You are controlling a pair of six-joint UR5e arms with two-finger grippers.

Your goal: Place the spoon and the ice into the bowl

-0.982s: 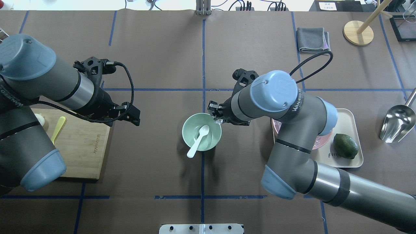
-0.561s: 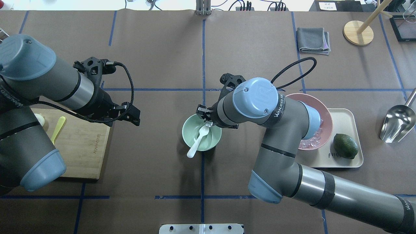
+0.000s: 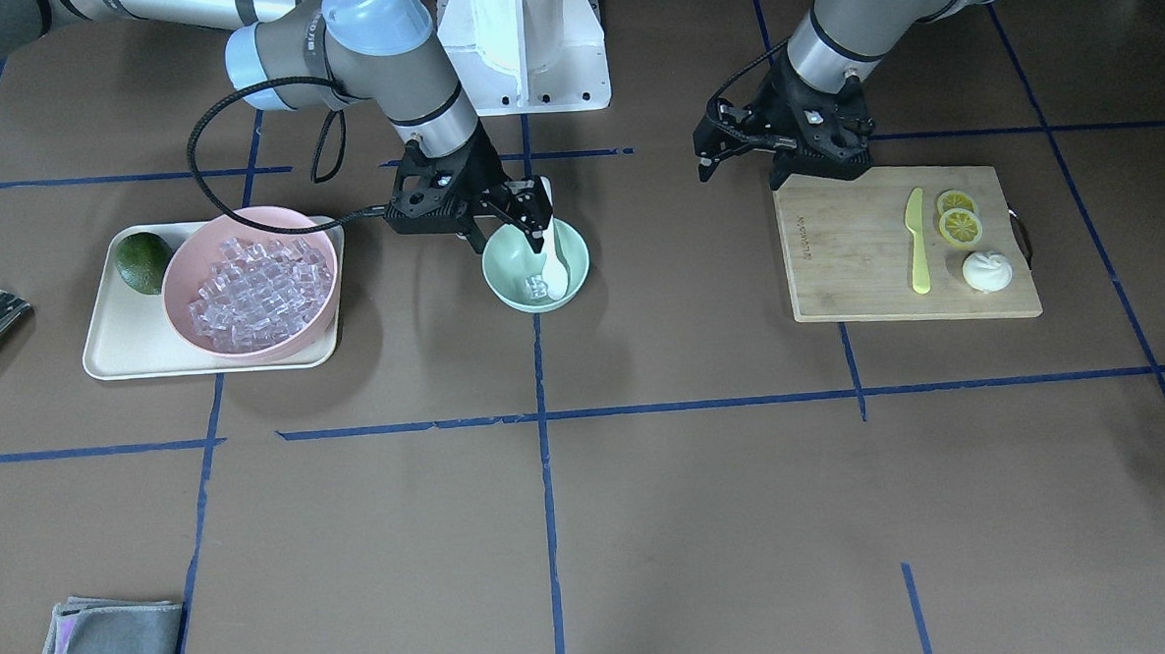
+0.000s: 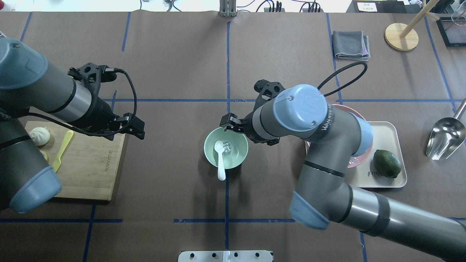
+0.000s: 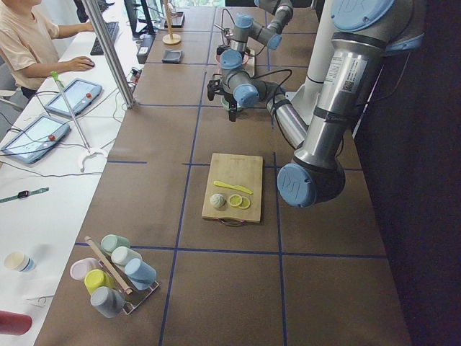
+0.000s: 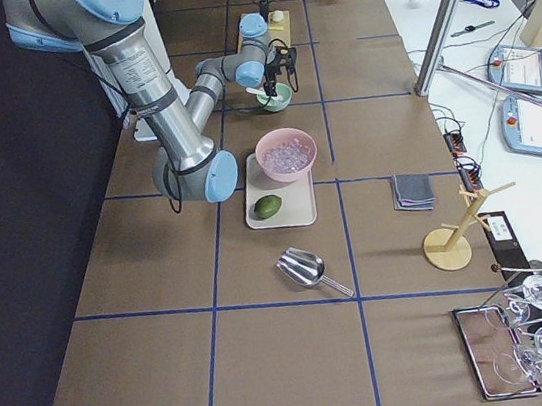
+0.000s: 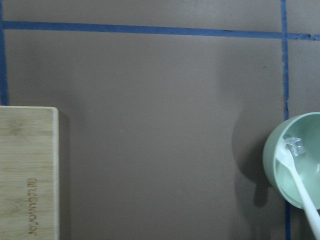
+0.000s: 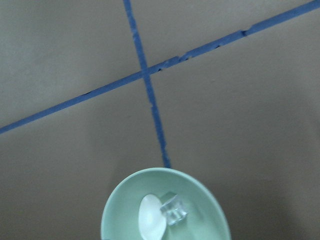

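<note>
Glassy ice (image 4: 227,147), smooth matt bowl (image 4: 240,158)

Lighting: we record bright, even light from above on the matte brown worktop (image 4: 174,65), with no glare on it.
Overexposure: a burnt-out white strip at 12 o'clock in the overhead view.
Shadows: soft and short; in the left wrist view the bowl (image 7: 312,140) casts a dim one toward 9 o'clock.
Glare: highlights on the steel scoop (image 4: 446,136), at 3 o'clock overhead.
Focus: we find both wrist views slightly soft and the fixed views sharp.

Grey arms (image 4: 324,182), lt-blue caps (image 4: 300,107), blk bands (image 4: 381,214).
</note>
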